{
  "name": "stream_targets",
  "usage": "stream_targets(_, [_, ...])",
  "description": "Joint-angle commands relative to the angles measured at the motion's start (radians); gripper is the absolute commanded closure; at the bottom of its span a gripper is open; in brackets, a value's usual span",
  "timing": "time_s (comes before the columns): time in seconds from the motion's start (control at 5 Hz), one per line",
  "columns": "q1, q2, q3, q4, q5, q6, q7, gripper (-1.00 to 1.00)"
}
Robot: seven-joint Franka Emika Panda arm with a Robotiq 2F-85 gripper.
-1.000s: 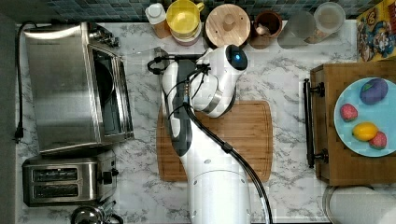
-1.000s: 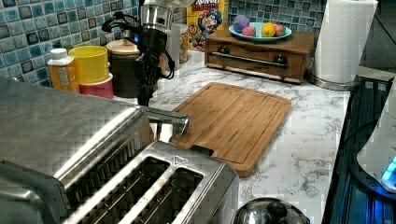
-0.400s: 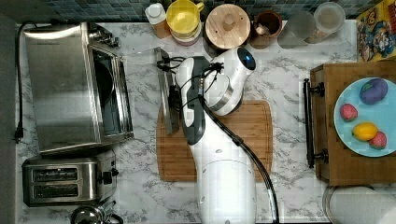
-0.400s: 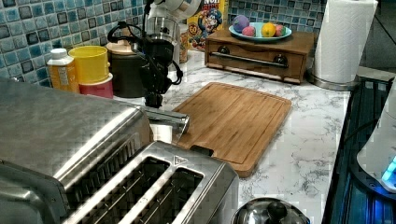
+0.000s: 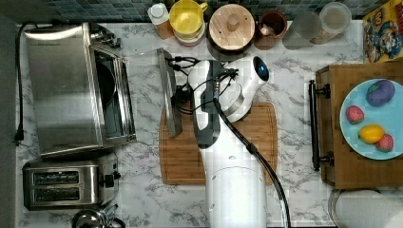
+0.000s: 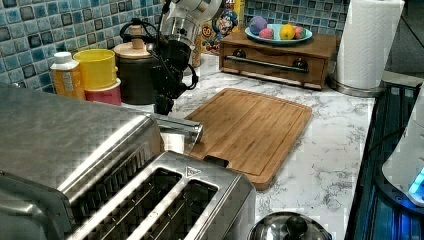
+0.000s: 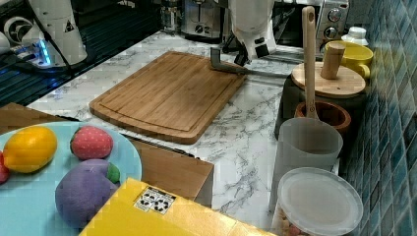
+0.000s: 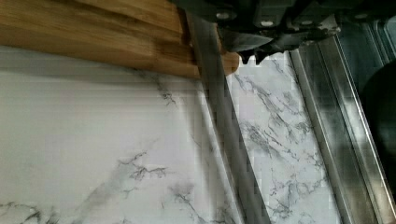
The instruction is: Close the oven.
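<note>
The oven [image 5: 66, 90] stands at the top view's left with its glass door folded down flat. The door's long silver bar handle [image 5: 169, 92] lies over the edge of the wooden cutting board [image 5: 247, 142]. My gripper [image 5: 179, 99] hangs just above the handle's middle, at the handle's right side in the top view. In the wrist view its dark fingertips [image 8: 243, 57] are pressed together with nothing between them, right beside the handle [image 8: 224, 126]. The left view shows the gripper [image 6: 162, 106] just over the handle [image 6: 180, 128]. In the right view the handle [image 7: 231, 68] sits below the gripper.
A two-slot toaster [image 5: 69, 184] stands beside the oven. Jars, a yellow cup [image 5: 187, 19] and a wooden-lidded pot [image 5: 232, 26] line the back wall. A wooden drawer box [image 5: 354, 156] with a plate of fruit is at the top view's right, a paper towel roll [image 6: 367, 42] beyond it.
My arm has turned a little, its fingertips staying near the handle's middle. The oven door has stayed open and flat.
</note>
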Motion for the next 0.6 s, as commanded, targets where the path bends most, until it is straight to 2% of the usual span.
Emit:
stream_targets(0.2, [0.079, -0.268, 0.142, 0.019, 0.075, -0.062, -0.031, 1.00])
stream_targets(0.4, [0.097, -0.357, 0.169, -0.006, 0.101, -0.064, -0.055, 1.00])
stream_targets(0.6, [0.179, -0.432, 0.204, -0.042, -0.026, 0.053, -0.012, 1.00])
